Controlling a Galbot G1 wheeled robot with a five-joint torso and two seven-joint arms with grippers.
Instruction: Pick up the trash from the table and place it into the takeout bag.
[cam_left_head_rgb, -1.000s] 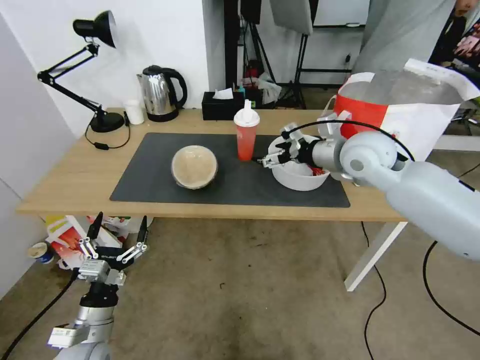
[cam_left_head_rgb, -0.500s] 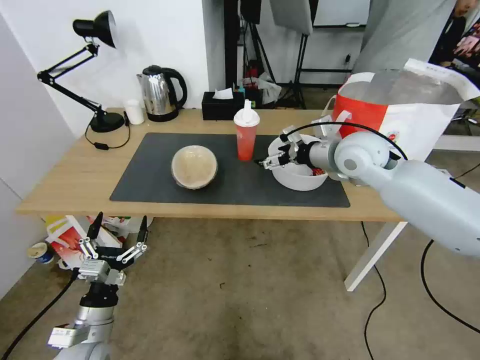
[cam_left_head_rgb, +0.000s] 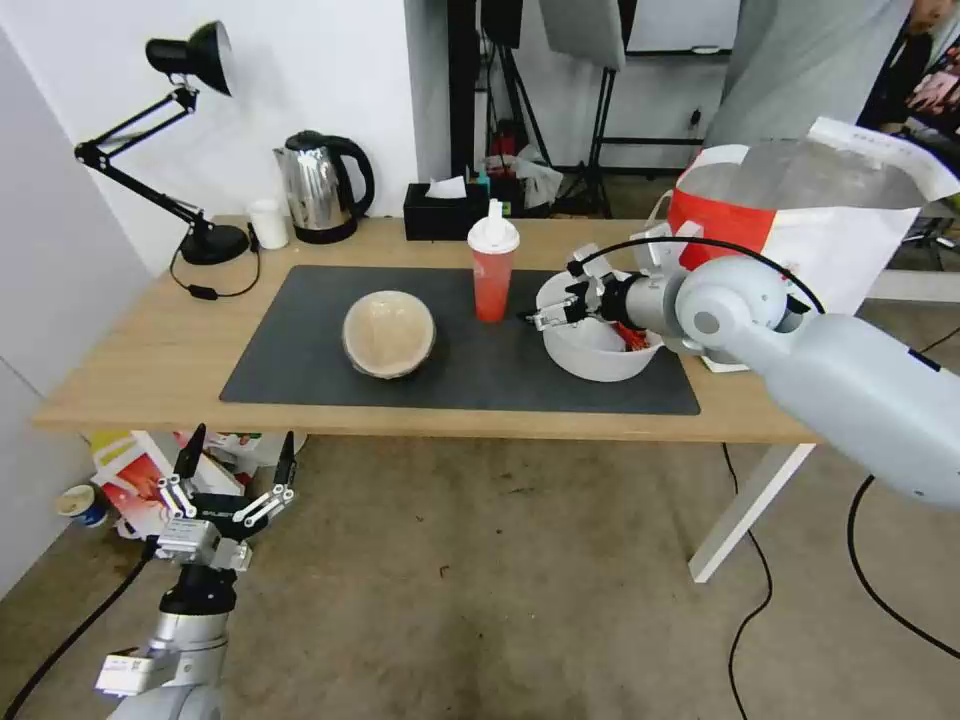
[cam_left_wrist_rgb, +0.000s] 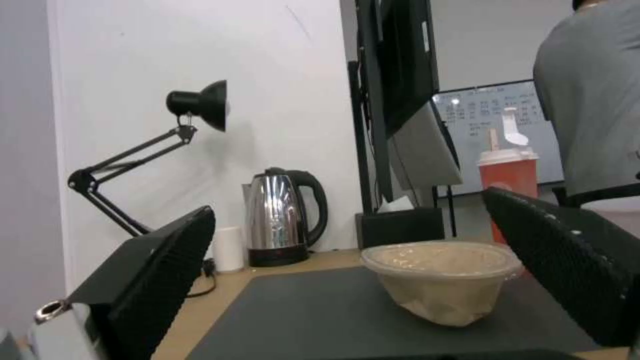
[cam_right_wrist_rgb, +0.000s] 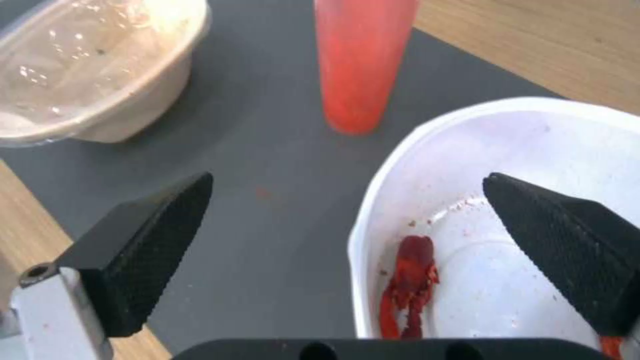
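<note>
While the left arm is parked in front of the table, the work is carried on at the right end of the mat.

Table (cam_left_head_rgb: 150, 350): a long light-wood top on white legs is seen in the head view, with a dark grey mat (cam_left_head_rgb: 300, 350) laid on it.
Takeout bag (cam_left_head_rgb: 800, 220): it is stood at the table's right end, mouth open, silvery lining exposed; it is well seen from the head alone.
White bowl (cam_left_head_rgb: 600, 350): it is set on the mat just beside the bag. Red food scraps (cam_right_wrist_rgb: 410, 280) on its floor are plainly shown in the right wrist view, while from the head they are mostly hidden by the arm.
Beige lidded bowl (cam_left_head_rgb: 388, 333): it is placed mid-mat, apart from the others; its clear domed lid is seen side-on in the left wrist view (cam_left_wrist_rgb: 443, 277).
Red cup (cam_left_head_rgb: 493, 262): it is stood upright between the two bowls, near the white bowl's rim.
Right gripper (cam_left_head_rgb: 548, 318): it is held over the white bowl's near-left rim, fingers spread, one finger (cam_right_wrist_rgb: 567, 240) over the bowl's inside, the other over the mat; nothing is grasped.
Left gripper (cam_left_head_rgb: 235, 470): it is held in front of the table edge, above the top's height, fingers spread wide and empty.
</note>
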